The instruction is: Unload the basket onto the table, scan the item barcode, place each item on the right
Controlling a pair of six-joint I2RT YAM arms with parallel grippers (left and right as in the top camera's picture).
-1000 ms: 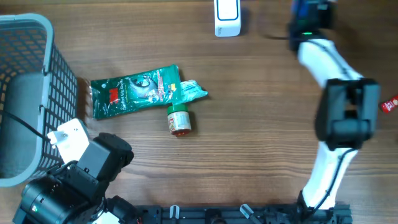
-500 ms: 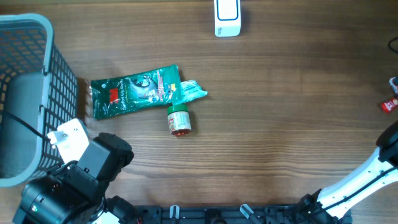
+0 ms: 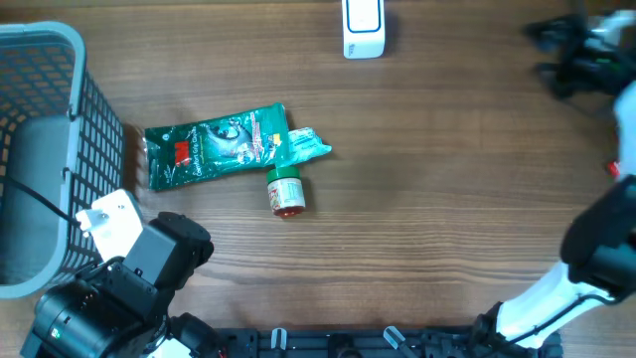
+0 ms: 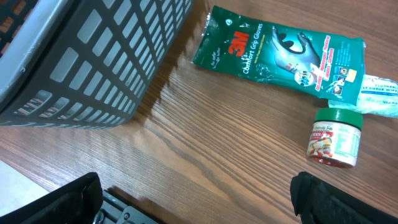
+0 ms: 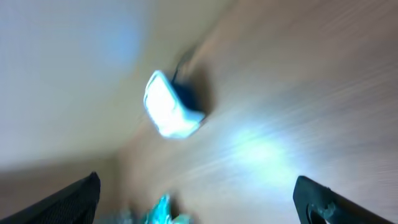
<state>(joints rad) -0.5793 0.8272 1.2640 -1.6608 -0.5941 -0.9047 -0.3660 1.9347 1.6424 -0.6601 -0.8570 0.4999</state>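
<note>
Surface: brown wooden table (image 3: 447,199), grain running left to right.
Left edge: grey mesh basket (image 3: 99,139), upright.
Middle-left: green glove packet (image 3: 214,146), lying flat; pale tissue packet (image 3: 310,146) at its right end.
Just below these: small green-lidded jar (image 3: 286,190), on its side.
Far edge: white scanner (image 3: 363,28), well apart from the rest.

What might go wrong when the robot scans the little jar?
The little jar lies on its side, so it might roll away if nudged. It sits right by the green glove packet, so a grab could pinch that too. The scanner is far off, so a loose grip may drop it midway.
</note>
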